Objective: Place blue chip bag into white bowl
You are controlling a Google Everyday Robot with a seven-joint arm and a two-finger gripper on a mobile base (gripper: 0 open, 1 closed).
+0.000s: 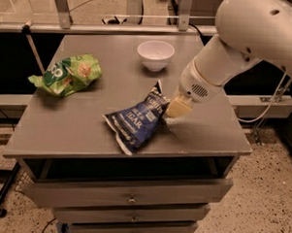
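The blue chip bag [137,119], dark navy with white lettering, lies flat on the grey table [77,130] near the front middle, its top corner pointing at the bowl. The white bowl [155,54] stands upright and empty at the back middle of the table, clearly apart from the bag. My gripper [177,108], cream-coloured at the end of the large white arm [236,49], sits low over the table at the bag's right edge, touching or nearly touching its upper right side.
A bright green snack bag [67,75] lies at the left side of the table. The table has drawers below its front edge [129,159]. A metal rail and frame run behind the table, with the floor to the right.
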